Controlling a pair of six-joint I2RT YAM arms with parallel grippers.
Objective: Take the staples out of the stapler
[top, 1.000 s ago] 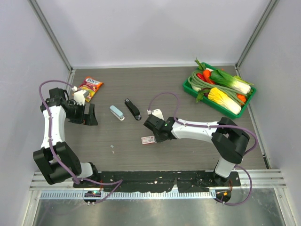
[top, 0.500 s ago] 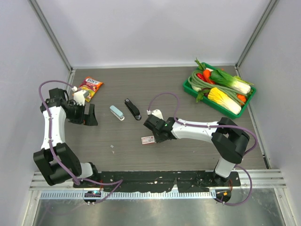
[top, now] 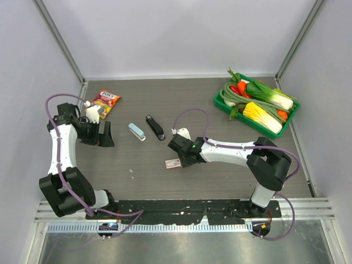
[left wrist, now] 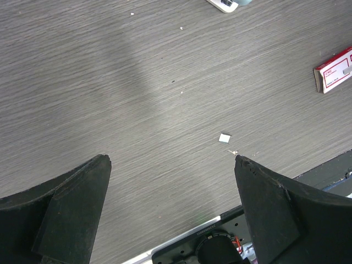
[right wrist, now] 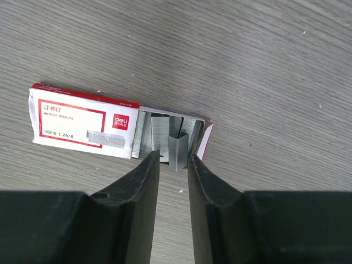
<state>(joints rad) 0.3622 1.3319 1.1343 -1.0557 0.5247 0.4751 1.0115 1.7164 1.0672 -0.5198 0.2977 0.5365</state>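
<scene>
Stapler (top: 137, 131) is seen lying flat on the tabletop (top: 220, 181), left of centre, held by neither hand. A black oblong piece (top: 155, 127) lies just beside it, not touching. Whether that piece is the stapler's pulled-out part cannot be told.

Right hand (right wrist: 173, 160) is lowered at the open end of the staple box (right wrist: 82, 124), well apart from the stapler. Its fingers (right wrist: 137, 192) are narrowed around a short staple strip (right wrist: 177, 146) standing on edge in the box tray, next to other strips lying flat. One finger seems to touch the strip and a sliver of gap is seen at the other, so a firm grasp cannot be told.

Left hand (left wrist: 171, 159) is spread wide and empty, held above bare tabletop at the left side, near a snack packet (top: 106, 101). A veg tray (top: 218, 100) at far right is not involved.

Progress is judged as late stage. Staples appear already out and at the box, and no strip is seen at the stapler. Probably left to do: strip dropped into the box and hand released. Whether any staples remain inside the stapler is not shown.
</scene>
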